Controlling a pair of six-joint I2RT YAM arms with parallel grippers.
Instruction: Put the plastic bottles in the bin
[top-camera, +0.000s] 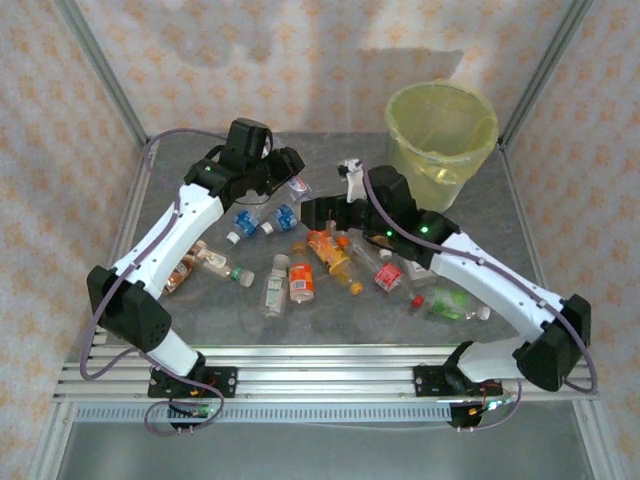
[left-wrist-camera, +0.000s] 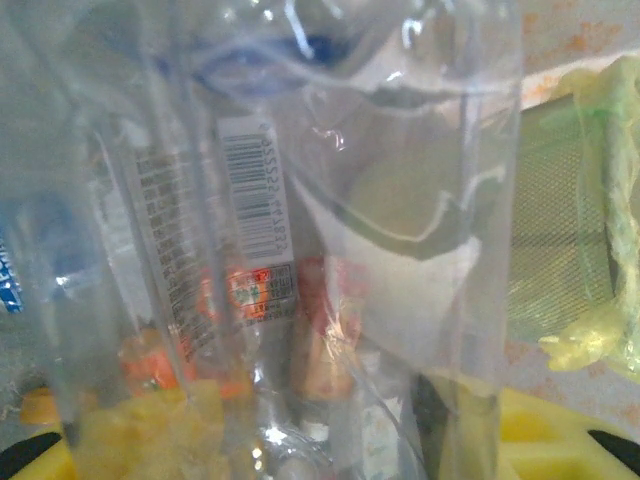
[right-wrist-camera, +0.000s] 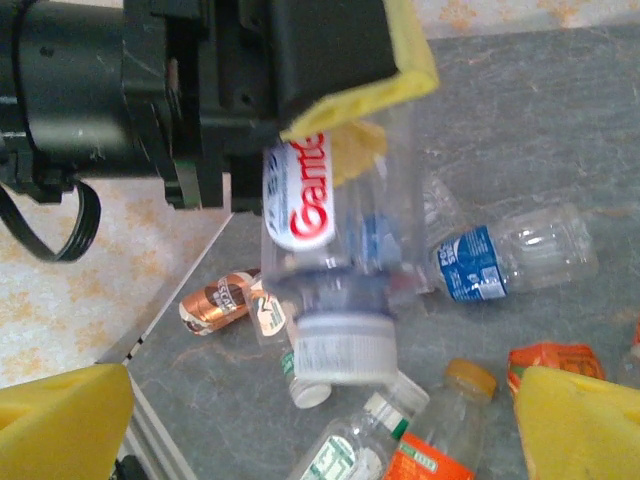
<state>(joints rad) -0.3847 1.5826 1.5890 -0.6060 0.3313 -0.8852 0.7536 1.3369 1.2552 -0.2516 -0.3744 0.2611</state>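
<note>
- A grey, mottled counter (top-camera: 330, 325) sits in a booth walled with pale wallpaper with a faint orange print (top-camera: 300, 60). Slanting aluminium posts (top-camera: 100, 75) frame the booth, and a slotted aluminium rail (top-camera: 320, 365) runs along the near edge.
- The round, pale yellow-green plastic bin (top-camera: 440, 135), lined with a yellowish bag, stands at the far right corner of the counter.
- The left jaws are clamped on a clear plastic bottle (right-wrist-camera: 330, 250) with red lettering on a white label. It hangs above the counter, white cap down, left of the bin and well apart from it.
- The right jaws stand wide apart, holding nothing, near that bottle.
- The other small plastic bottles (top-camera: 302, 283) lie scattered across the middle of the counter, with blue, orange, red and green labels.
</note>
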